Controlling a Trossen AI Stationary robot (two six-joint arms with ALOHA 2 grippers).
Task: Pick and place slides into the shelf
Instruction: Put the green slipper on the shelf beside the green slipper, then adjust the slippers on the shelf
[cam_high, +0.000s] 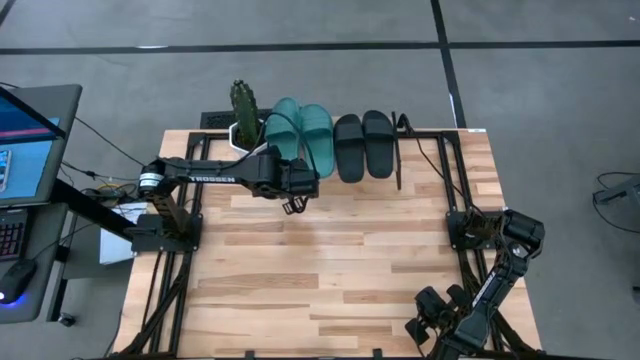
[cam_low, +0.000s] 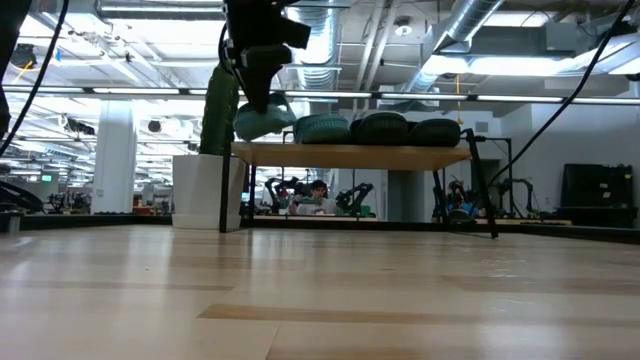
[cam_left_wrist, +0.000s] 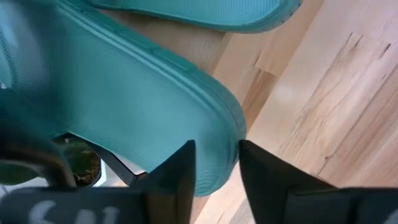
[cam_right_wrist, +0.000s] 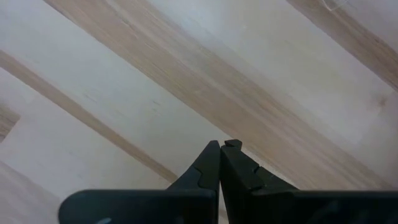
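Table (cam_high: 330, 270): broad light-wood top, spread below and behind the working claw toward the robot.

Shelf (cam_low: 350, 155): low rack, light board on thin black legs, just ahead of the left gripper at the table's far edge. It carries all four slides in a row.

Black slides (cam_high: 362, 145): a pair side by side, off to the claw's right, past the teal ones, long axes running from shelf front to back.

Teal slides (cam_high: 303, 135): two; the second (cam_high: 318, 135) lies flat; the first (cam_left_wrist: 124, 106) sits directly before the claw, its near end overhanging the shelf's front edge.

Potted plant (cam_high: 243, 105): just left of the teal pair.

Left gripper (cam_left_wrist: 214, 168): fingers partly spread, straddling the rim of the first teal slide without pinching it; apparently a release in hand. The slide's long axis runs slantwise away from the claw, so a pull-back along that line should clear it.

Right gripper (cam_right_wrist: 222, 163): fingers pressed together, empty, parked over bare table well apart from the shelf; the left arm is far nearer.
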